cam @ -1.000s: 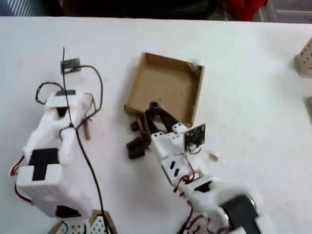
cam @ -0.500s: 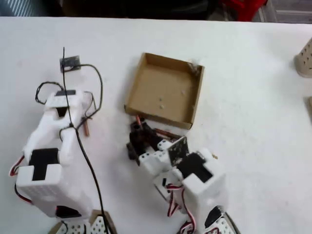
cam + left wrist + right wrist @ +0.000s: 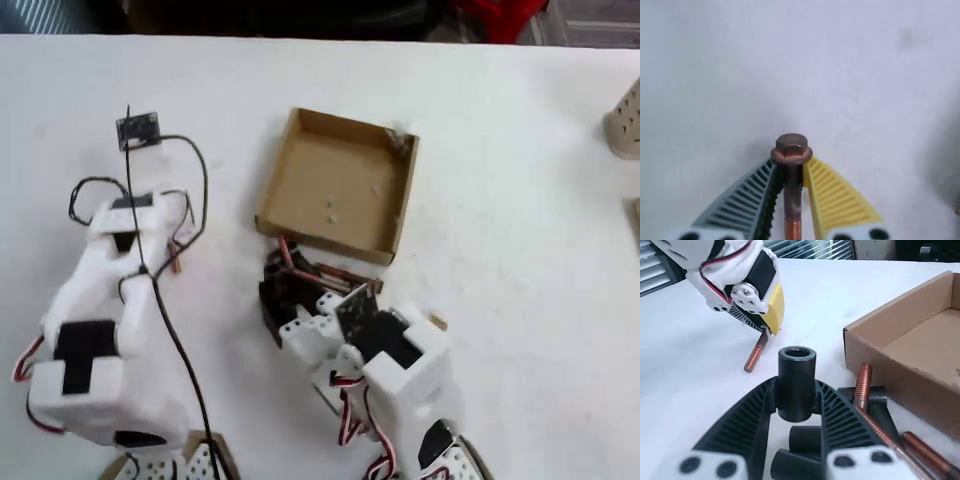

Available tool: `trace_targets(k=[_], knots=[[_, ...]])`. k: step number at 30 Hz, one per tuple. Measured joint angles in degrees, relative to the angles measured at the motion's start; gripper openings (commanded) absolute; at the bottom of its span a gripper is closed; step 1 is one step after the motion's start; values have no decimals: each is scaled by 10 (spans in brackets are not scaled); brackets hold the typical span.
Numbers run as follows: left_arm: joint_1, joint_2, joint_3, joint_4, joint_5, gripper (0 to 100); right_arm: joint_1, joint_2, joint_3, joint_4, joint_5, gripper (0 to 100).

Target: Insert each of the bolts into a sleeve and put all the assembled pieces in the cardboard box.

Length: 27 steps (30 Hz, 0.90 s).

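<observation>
My left gripper (image 3: 791, 167) is shut on a copper bolt (image 3: 791, 148), its head poking out past the grey and yellow fingertips above the white table. From above, that bolt (image 3: 178, 262) sits at the tip of the left arm (image 3: 105, 300). My right gripper (image 3: 796, 400) is shut on an upright black sleeve (image 3: 796, 380), just in front of the cardboard box (image 3: 340, 185). Loose sleeves (image 3: 805, 437) and copper bolts (image 3: 862, 382) lie under and beside it. The right wrist view also has the left arm's yellow finger (image 3: 772, 307) and its bolt (image 3: 755, 356).
The box (image 3: 900, 335) stands open at the table's middle, with two bolts (image 3: 330, 276) lying along its near wall. A small circuit board (image 3: 137, 128) on a black cable is mounted at the tip of the left arm. A beige object (image 3: 625, 120) stands at the right edge.
The right arm drew back from the box's near wall to the pile of sleeves and bolts. The left arm shifted slightly toward the near left.
</observation>
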Motion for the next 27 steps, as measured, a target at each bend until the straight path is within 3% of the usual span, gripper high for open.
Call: trace_targets(k=[7, 11, 20, 27], knots=[[9, -156, 112, -51, 0, 22, 0, 0, 0, 0, 0, 16], [13, -222, 199, -162, 0, 23, 0, 0, 0, 0, 0, 16], [57, -316, 403, -503, 0, 24, 0, 0, 0, 0, 0, 16], [127, -364, 434, -563, 0, 24, 0, 0, 0, 0, 0, 16]])
